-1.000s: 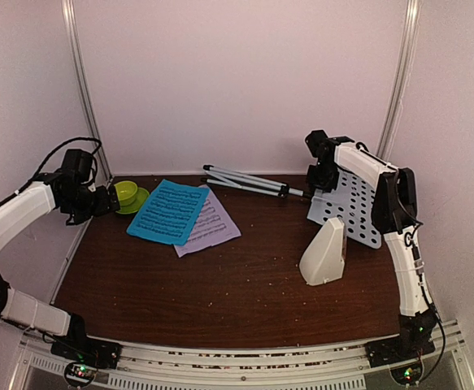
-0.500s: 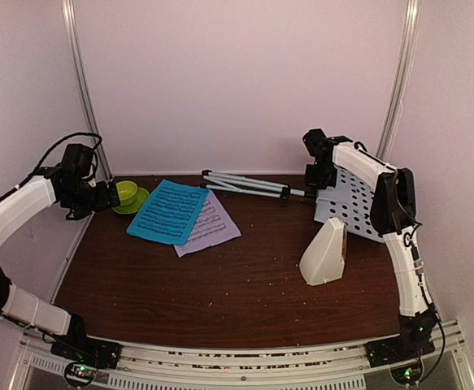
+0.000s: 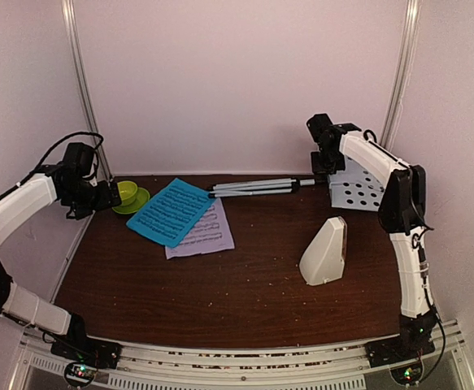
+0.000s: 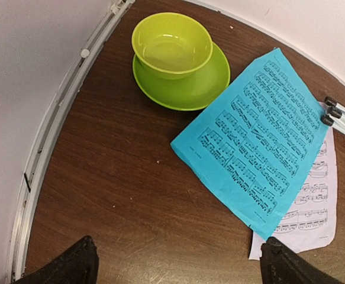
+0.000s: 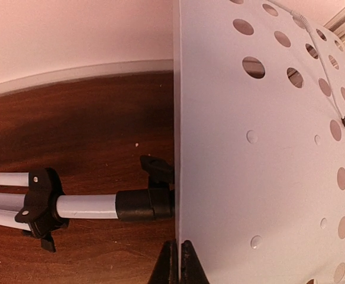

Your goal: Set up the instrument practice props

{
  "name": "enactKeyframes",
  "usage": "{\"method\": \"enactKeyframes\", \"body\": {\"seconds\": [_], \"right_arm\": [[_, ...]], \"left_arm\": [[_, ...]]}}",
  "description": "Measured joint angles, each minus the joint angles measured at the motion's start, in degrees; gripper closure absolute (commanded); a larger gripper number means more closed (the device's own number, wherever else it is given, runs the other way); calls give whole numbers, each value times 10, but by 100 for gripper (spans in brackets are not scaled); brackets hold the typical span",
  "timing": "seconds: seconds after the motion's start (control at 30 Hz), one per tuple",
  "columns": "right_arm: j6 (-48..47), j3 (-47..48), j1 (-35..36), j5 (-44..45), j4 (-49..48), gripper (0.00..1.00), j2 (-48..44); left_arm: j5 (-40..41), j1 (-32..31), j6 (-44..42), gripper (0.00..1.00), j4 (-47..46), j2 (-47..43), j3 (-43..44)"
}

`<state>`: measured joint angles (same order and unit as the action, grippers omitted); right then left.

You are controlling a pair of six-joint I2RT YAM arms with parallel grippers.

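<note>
White perforated stand (image 3: 357,188) at far right, plate edge pinched in clenched right hand (image 5: 178,263). Folded silver tripod (image 3: 257,187) stretched out leftward, leg tips just beside cyan page (image 3: 170,211). Cyan page overlapping lilac page (image 3: 200,234), both flat on tabletop (image 3: 220,301), left of centre. Cream metronome (image 3: 324,252) upright toward right side, apart from stand. Left hand (image 4: 178,269) released, fingers wide, hovering over tabletop near green bowl (image 4: 171,44) on saucer (image 4: 202,89).
</note>
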<state>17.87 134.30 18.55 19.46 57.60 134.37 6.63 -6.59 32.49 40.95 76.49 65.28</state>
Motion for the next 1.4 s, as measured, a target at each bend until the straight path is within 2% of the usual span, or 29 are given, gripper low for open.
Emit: {"method": "enactKeyframes", "body": {"seconds": [0.3,0.63,0.9,1.17,1.4], "right_arm": [[-139,0,28,87,-60,100,-76],[-331,0,90,152,-252,100,-132],[-404,3,128,150,-335,100,-149],[-462,3,169,127,-365,100,-183],[-560,-43,203,120,-398,100,-247]], "left_arm": [[-7,0,0,2,3,0,2],[-16,0,-7,2,5,0,6],[-30,0,-20,2,2,-2,9],[-130,-14,-38,2,-94,-9,-30],[-179,-82,-42,4,-157,88,-5]]}}
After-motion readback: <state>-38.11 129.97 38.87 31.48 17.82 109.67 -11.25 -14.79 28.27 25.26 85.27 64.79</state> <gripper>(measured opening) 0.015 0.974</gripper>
